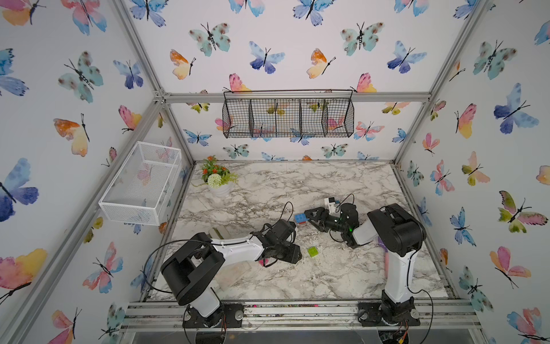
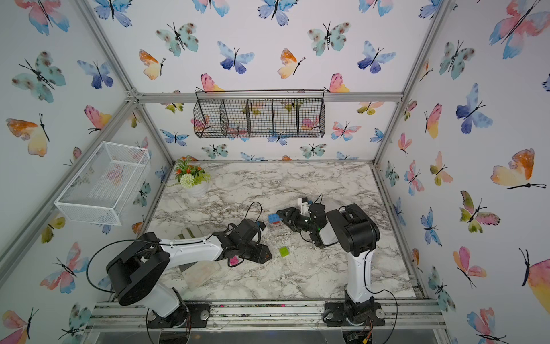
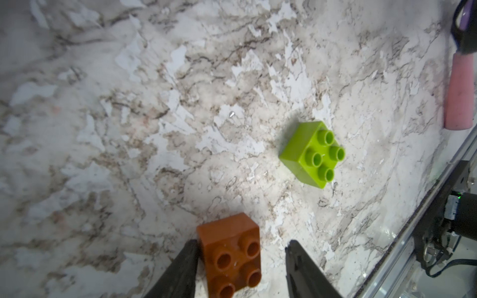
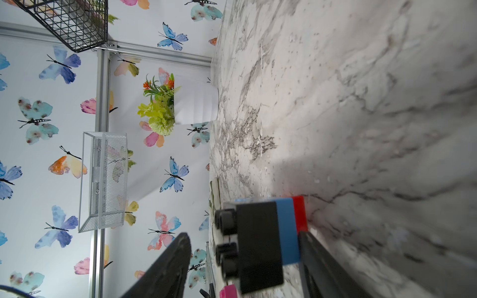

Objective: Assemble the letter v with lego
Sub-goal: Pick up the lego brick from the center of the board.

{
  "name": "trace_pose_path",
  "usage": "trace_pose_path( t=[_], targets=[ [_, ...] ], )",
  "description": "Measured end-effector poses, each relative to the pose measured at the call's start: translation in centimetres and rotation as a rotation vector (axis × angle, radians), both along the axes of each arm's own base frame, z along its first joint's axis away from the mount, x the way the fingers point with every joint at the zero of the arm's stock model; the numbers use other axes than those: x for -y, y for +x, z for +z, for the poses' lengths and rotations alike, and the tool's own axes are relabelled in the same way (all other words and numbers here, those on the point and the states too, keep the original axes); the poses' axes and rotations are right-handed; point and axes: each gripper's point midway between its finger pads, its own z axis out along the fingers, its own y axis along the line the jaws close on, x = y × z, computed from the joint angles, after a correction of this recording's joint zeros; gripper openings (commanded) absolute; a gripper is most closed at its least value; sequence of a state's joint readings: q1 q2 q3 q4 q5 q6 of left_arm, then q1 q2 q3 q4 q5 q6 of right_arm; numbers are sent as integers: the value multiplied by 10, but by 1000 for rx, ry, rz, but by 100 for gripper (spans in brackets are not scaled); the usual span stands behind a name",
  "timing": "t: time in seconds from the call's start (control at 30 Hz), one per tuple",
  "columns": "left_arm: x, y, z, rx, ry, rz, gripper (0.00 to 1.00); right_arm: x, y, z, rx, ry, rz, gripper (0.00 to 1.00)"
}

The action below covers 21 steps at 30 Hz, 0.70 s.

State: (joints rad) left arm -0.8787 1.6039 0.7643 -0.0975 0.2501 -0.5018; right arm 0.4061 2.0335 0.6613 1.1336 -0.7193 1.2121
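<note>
Light was bright, even and diffuse in both top views, with only soft shadows on the marble table (image 1: 297, 184). The wallpaper (image 1: 44, 178) stretched toward the edges. The left wrist view dimmed and softened at its corners. In the right wrist view the near black brick (image 4: 258, 245) was blurred, beside a broad shadow.

Both top views look steeply down from the front over the whole marble table (image 1: 297, 184). The left wrist view faces down, close above it; the right wrist view, rolled sideways, skims low across it.
</note>
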Motion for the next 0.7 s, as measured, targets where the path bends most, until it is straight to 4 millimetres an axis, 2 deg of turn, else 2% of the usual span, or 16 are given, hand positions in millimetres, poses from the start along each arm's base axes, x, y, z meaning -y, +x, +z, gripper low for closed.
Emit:
trace_pose_path(
  t=[0.17,0.27,0.6,0.7],
  targets=[
    [4,2,-2,33,70,-14,53,0,0,1,5,2,0,67],
    [4,1,-3,53,122,-24,46,0,0,1,5,2,0,66],
    [-3,3,-7,97,219,-16,39,0,0,1,5,2,0,63],
    [-4,4,-7,101,233,-13,34,0,0,1,5,2,0,62]
  ],
)
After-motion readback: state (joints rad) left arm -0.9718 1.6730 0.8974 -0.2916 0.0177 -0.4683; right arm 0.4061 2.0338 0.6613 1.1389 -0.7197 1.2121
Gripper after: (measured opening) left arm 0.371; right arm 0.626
